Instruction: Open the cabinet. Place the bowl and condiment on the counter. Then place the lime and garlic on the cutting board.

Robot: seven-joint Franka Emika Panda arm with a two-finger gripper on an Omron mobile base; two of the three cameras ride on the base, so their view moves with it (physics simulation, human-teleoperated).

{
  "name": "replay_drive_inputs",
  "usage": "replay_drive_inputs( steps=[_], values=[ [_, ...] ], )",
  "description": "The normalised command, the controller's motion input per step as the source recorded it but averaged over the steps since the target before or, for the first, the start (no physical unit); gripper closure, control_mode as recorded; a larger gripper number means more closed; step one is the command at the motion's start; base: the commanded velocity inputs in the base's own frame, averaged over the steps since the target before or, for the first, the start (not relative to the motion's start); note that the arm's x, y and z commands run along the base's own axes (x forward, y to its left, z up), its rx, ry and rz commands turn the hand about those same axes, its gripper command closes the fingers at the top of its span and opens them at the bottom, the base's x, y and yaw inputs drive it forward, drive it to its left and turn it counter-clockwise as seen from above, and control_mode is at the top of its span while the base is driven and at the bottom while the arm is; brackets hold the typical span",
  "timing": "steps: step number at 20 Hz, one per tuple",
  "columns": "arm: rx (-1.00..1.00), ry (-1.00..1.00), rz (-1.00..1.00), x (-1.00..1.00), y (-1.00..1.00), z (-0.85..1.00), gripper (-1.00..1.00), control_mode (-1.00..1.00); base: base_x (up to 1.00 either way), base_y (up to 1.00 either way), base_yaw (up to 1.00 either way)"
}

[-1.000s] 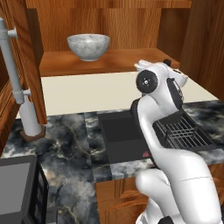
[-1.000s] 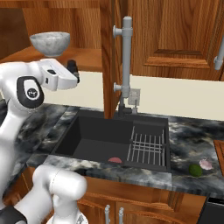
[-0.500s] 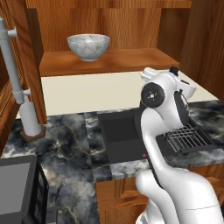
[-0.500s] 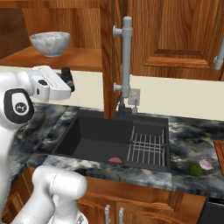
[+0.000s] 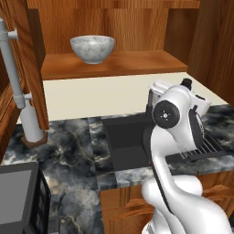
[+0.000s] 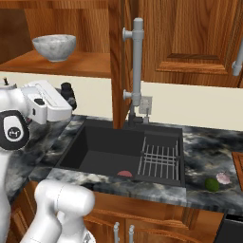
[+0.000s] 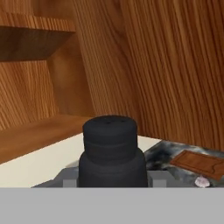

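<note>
The pincer (image 7: 112,183) sits at the bottom centre of the hand view, pinching the condiment (image 7: 112,153) – the black bottle fills the gap between the finger tips, its ribbed cap rising above them. In the right base view the same bottle (image 6: 68,93) shows at the left, at the tip of the white hand, above the bench (image 6: 209,147) edge beside the sink (image 6: 124,151).

The bottle looks rigid and light, and its smooth round body could twist in the grip, so a hold low on the wider body, below the cap, seems safest. It should stand steady if set down upright.

The cabinet (image 5: 114,27) stands open across the top of the left base view, with the bowl (image 5: 92,48) on its shelf at upper centre – glossy, wide and probably slippery; one wall of the rim is the likely place to take it.

The lime (image 6: 212,184) and garlic (image 6: 223,178) lie just beside each other at the lower right of the right base view, near the cutting board (image 6: 238,163) at the right edge.
</note>
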Motion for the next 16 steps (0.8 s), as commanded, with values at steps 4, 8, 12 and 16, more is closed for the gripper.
replay_drive_inputs(
  steps=[4, 8, 12, 16],
  values=[
    [0.00, 0.00, 0.00, -0.04, 0.00, 0.00, 1.00, -1.00, 0.00, 0.00, 0.00],
    [0.00, 0.00, 0.00, -0.02, 0.00, 0.00, 1.00, 1.00, -0.40, 0.00, -0.02],
    [0.00, 0.00, 0.00, 0.00, 0.00, 0.00, 1.00, 1.00, -0.71, 0.03, -0.11],
    [0.00, 0.00, 0.00, 0.00, 0.00, 0.00, 1.00, 1.00, -0.73, 0.00, -0.16]
  ],
)
